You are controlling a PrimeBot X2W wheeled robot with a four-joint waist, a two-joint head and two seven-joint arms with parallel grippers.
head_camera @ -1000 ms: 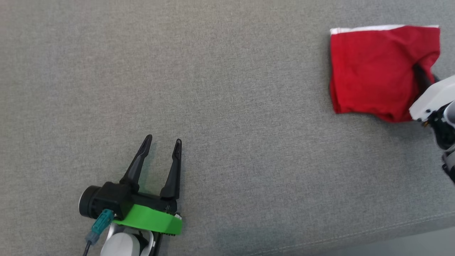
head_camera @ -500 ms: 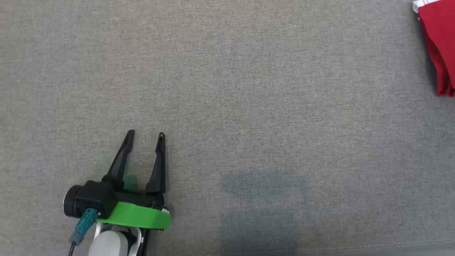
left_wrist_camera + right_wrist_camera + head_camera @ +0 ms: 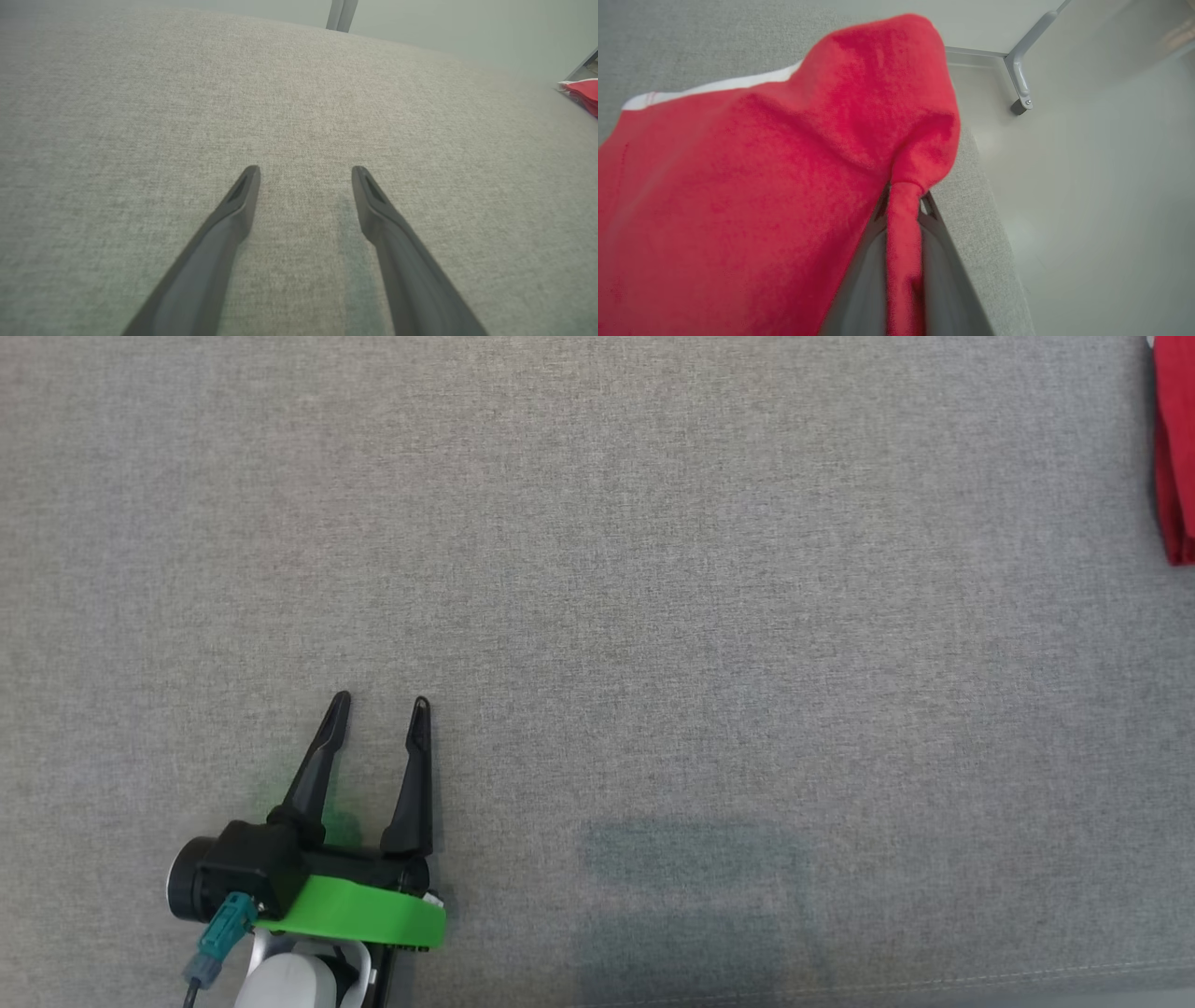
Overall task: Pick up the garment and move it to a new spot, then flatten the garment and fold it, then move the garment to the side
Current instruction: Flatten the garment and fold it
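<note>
The red garment (image 3: 738,186) is in the grip of my right pincer (image 3: 903,205). In the right wrist view, the two dark fingers are closed together on a narrow twisted fold of the red cloth. This fold runs down between them toward the bottom edge. Above the fingertips the cloth rises in a rounded hump, and the rest of it spreads to the left of that view, over the grey worktop (image 3: 691,42). A white band (image 3: 714,86) runs along the far edge of the garment. The held part is close to the border of the worktop. Beyond this border I see the pale floor (image 3: 1087,210) and a grey metal leg (image 3: 1024,70) standing on it.

In the head view, a thin strip of the garment (image 3: 1174,457) appears at the upper right edge, lying on the grey woven surface. I cannot see there how much of it is lifted.

My left pincer (image 3: 381,700) is at the lower left of the head view, well apart from the garment, with a wide area of bare grey cloth between them. Its fingers are spread apart and hold nothing. A green ring (image 3: 359,915) sits behind the fingers, and a teal plug (image 3: 222,924) hangs at its side. In the left wrist view, both fingers point over the worktop, and a small red patch of the garment (image 3: 584,91) shows far away at the right edge.
</note>
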